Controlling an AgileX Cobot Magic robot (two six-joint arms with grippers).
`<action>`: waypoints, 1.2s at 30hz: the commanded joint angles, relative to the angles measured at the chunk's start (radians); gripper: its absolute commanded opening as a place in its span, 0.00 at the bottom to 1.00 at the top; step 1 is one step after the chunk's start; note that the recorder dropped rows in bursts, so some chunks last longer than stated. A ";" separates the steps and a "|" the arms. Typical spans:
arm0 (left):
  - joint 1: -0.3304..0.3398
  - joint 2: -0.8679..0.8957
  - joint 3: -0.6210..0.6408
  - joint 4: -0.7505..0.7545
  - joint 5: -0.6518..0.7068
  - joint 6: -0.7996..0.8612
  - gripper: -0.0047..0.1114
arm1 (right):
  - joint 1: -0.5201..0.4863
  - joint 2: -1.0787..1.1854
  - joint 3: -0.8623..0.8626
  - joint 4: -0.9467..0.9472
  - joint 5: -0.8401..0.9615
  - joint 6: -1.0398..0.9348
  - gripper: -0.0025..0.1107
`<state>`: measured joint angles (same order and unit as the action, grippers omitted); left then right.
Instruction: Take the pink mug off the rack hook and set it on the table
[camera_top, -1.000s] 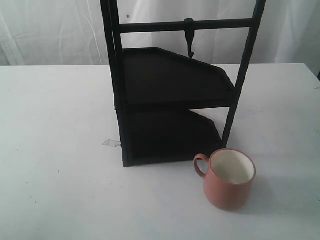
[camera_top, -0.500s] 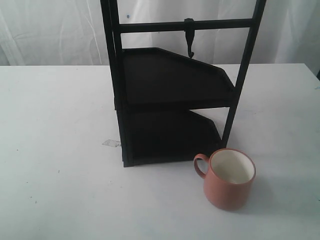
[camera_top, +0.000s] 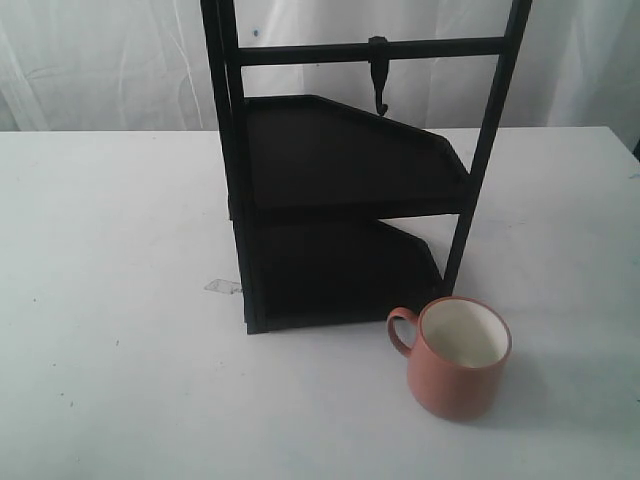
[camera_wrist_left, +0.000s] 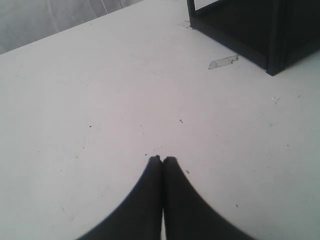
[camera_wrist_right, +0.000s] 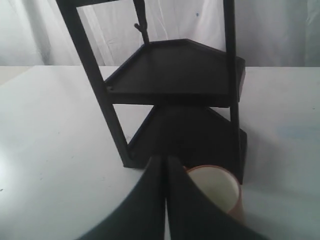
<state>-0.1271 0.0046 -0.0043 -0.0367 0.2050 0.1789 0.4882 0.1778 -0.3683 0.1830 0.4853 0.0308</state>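
Note:
The pink mug (camera_top: 456, 358) stands upright on the white table (camera_top: 110, 300), just in front of the rack's right front corner, handle to the left, cream inside showing. The black rack hook (camera_top: 378, 76) hangs bare from the top crossbar. Neither gripper shows in the exterior view. In the right wrist view my right gripper (camera_wrist_right: 164, 159) is shut with nothing in it, and the pink mug (camera_wrist_right: 218, 190) sits just beyond and beside its tips, partly hidden by them. My left gripper (camera_wrist_left: 162, 159) is shut and empty over bare table (camera_wrist_left: 100, 100).
The tall black rack (camera_top: 340, 190) with two angled shelves stands mid-table. A scrap of clear tape (camera_top: 222, 286) lies by its left foot, also seen as tape (camera_wrist_left: 223, 62) in the left wrist view. A white curtain hangs behind.

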 joint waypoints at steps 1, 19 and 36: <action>0.005 -0.005 0.004 -0.005 0.005 0.001 0.04 | 0.005 -0.052 0.115 -0.040 -0.119 0.011 0.02; 0.005 -0.005 0.004 -0.005 0.005 0.001 0.04 | -0.001 -0.158 0.365 -0.112 -0.308 -0.004 0.02; 0.005 -0.005 0.004 -0.005 0.005 0.001 0.04 | -0.092 -0.165 0.368 -0.130 -0.285 -0.031 0.02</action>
<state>-0.1271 0.0046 -0.0043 -0.0367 0.2050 0.1789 0.4011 0.0184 -0.0049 0.0593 0.1974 0.0000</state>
